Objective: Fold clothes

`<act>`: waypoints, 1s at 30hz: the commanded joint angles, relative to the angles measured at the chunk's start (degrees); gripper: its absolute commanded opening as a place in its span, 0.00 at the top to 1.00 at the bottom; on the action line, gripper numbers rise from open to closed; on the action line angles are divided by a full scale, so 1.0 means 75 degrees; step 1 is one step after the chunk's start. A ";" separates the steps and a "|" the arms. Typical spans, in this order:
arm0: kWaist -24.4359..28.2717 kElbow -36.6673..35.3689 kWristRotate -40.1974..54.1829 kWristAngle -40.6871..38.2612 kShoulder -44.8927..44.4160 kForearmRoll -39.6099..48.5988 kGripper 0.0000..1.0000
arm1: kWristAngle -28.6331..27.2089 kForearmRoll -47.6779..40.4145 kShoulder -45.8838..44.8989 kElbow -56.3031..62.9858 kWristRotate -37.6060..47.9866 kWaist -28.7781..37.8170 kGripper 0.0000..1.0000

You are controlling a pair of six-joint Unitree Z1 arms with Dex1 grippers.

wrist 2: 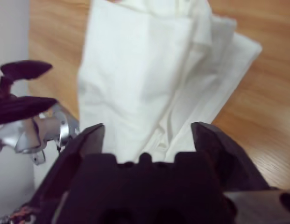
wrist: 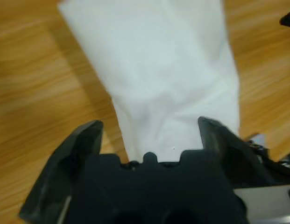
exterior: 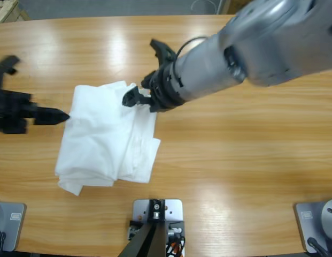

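Observation:
One white T-shirt [exterior: 107,139] lies loosely folded in layers on the wooden table [exterior: 235,150]; no lettering or label shows. My left gripper [exterior: 43,88] comes in from the left edge, open, one jaw tip at the shirt's left edge. In the left wrist view the shirt [wrist: 163,70] stretches away from between the spread jaws of that gripper [wrist: 149,126]. My right gripper [exterior: 143,72] reaches from the upper right, open, its lower jaw over the shirt's top right corner. The right wrist view shows the shirt's stacked folds [wrist 2: 135,79] ahead of the right gripper [wrist 2: 147,128].
Bare wood surrounds the shirt on all sides. The right arm's big silver body [exterior: 251,48] spans the upper right of the table. In the right wrist view the left gripper [wrist 2: 23,88] shows at the left edge, open.

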 commanded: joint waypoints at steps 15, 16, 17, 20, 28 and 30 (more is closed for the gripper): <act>-0.1565 0.0823 -0.1749 -0.0341 0.0577 -0.0143 1.00 | 0.2824 -0.0148 0.3107 -0.2317 -0.0717 -0.0485 1.00; -0.1565 0.0898 -0.1831 -0.0284 0.0638 -0.0143 1.00 | 0.2864 -0.0181 0.3217 -0.2317 -0.0720 -0.0525 1.00; -0.1565 0.0968 -0.1890 -0.0216 0.0758 -0.0153 1.00 | 0.2856 -0.0191 0.3292 -0.2317 -0.0720 -0.0557 1.00; -0.1565 0.0989 -0.1955 -0.0186 0.1206 -0.0291 1.00 | 0.2774 -0.0191 0.3588 -0.2320 -0.0778 -0.0766 1.00; -0.1579 0.0872 -0.2122 -0.0230 0.1848 -0.0558 1.00 | 0.2081 0.0034 0.3946 -0.2388 -0.0755 -0.0855 1.00; -0.1657 0.1013 -0.2293 -0.0256 0.1899 -0.0546 1.00 | 0.1989 0.0269 0.4035 -0.2498 -0.0762 -0.0930 1.00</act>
